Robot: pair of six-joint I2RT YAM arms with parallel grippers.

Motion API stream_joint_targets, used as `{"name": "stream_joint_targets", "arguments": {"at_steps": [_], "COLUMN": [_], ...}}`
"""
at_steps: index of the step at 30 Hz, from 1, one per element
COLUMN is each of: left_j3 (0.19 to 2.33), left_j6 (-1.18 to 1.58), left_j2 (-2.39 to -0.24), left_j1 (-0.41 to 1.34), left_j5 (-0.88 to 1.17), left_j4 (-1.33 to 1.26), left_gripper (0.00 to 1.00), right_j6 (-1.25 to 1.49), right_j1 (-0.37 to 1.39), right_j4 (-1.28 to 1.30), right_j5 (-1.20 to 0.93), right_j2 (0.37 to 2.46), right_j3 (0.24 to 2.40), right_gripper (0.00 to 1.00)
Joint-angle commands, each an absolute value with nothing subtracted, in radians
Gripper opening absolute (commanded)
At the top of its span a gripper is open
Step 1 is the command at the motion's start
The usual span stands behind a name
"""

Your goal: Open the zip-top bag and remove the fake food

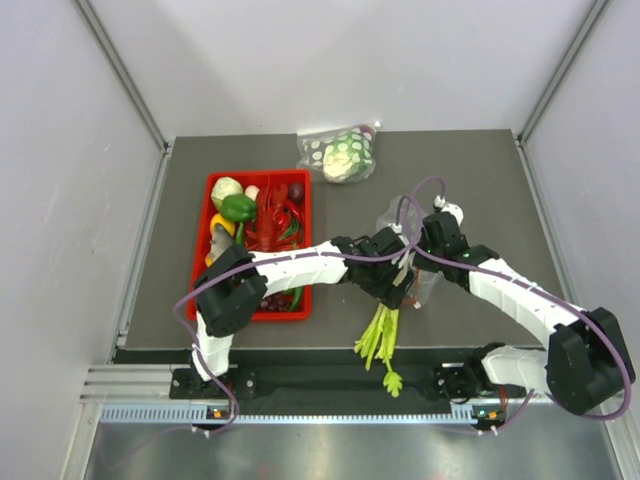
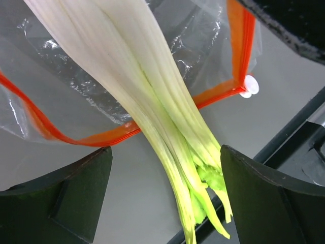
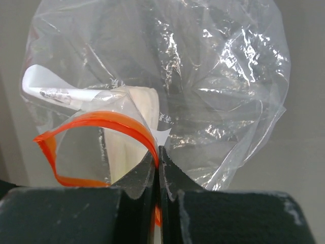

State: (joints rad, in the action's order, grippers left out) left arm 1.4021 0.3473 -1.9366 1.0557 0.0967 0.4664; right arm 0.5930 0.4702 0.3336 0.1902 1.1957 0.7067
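Two grippers engaged, one item part-way out.

Item 1, zip-top bag (image 3: 218,86): clear and crinkled, held near the front centre of the table (image 1: 480,180). The mouth is open, with the orange zip strip (image 2: 101,137) gaping in a loop. Your right gripper (image 3: 158,155) is clenched on the bag's edge at that strip, fingers pressed together.

Item 2, celery-like stalk bunch (image 2: 152,101): white end inside the bag, green tips out through the mouth. In the top view the tips show past the table's near edge. Your left gripper (image 2: 166,152) is released, its fingers spread wide on either side of the stalks and touching neither side.

Not made out in the bag: any fish or slim green piece.

Also present: red bin (image 1: 255,174) of produce at left; dotted bag (image 1: 340,152) at the far edge.

Step in hand, by my judgement: removal, with the bag already opened. Next you would close the left fingers on the stalks and draw them clear of the mouth, with the right pinch as anchor. Expect the slick plastic to drag along.
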Motion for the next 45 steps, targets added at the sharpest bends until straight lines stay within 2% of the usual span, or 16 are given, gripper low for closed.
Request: {"name": "stream_joint_targets", "arguments": {"at_steps": [1, 11, 13, 15, 16, 18, 19, 22, 23, 26, 34, 41, 45], "left_j3": [1.431, 1.431, 1.419, 1.416, 1.414, 1.407, 1.401, 1.381, 1.367, 1.333, 1.318, 1.365, 1.341], "left_j6": [0.307, 0.328, 0.328, 0.327, 0.328, 0.325, 0.322, 0.310, 0.305, 0.292, 0.242, 0.137, 0.118], "left_j2": [-2.040, -2.106, -2.103, -2.108, -2.111, -2.106, -2.100, -2.065, -2.057, -2.002, -1.803, -1.740, -1.666], "left_j1": [1.109, 1.143, 1.154, 1.158, 1.158, 1.158, 1.158, 1.158, 1.157, 1.157, 1.128, 1.111, 1.100], "left_j5": [0.141, 0.146, 0.146, 0.149, 0.152, 0.152, 0.152, 0.146, 0.153, 0.175, 0.265, 0.440, 0.451], "left_j4": [0.443, 0.425, 0.414, 0.414, 0.419, 0.423, 0.425, 0.440, 0.443, 0.460, 0.538, 0.721, 0.778], "left_gripper": [0.92, 0.91, 0.87, 0.77, 0.62, 0.48, 0.37, 0.22, 0.13, 0.00, 0.00, 0.00, 0.00], "right_j6": [0.594, 0.621, 0.630, 0.638, 0.640, 0.644, 0.644, 0.643, 0.641, 0.640, 0.630, 0.615, 0.604], "right_j1": [0.502, 0.499, 0.497, 0.499, 0.499, 0.499, 0.499, 0.497, 0.495, 0.483, 0.419, 0.368, 0.344], "right_j4": [0.180, 0.169, 0.170, 0.169, 0.167, 0.166, 0.164, 0.173, 0.175, 0.189, 0.206, 0.210, 0.210], "right_j5": [0.092, 0.083, 0.083, 0.081, 0.080, 0.075, 0.077, 0.084, 0.084, 0.090, 0.101, 0.103, 0.103], "right_j2": [1.180, 1.213, 1.227, 1.242, 1.247, 1.253, 1.253, 1.255, 1.255, 1.250, 1.220, 1.224, 1.252], "right_j3": [0.742, 0.744, 0.750, 0.759, 0.761, 0.767, 0.769, 0.772, 0.772, 0.770, 0.747, 0.758, 0.776], "right_gripper": [0.00, 0.00, 0.00, 0.00, 0.00, 0.00, 0.00, 0.00, 0.00, 0.00, 0.00, 0.00, 0.00]}}
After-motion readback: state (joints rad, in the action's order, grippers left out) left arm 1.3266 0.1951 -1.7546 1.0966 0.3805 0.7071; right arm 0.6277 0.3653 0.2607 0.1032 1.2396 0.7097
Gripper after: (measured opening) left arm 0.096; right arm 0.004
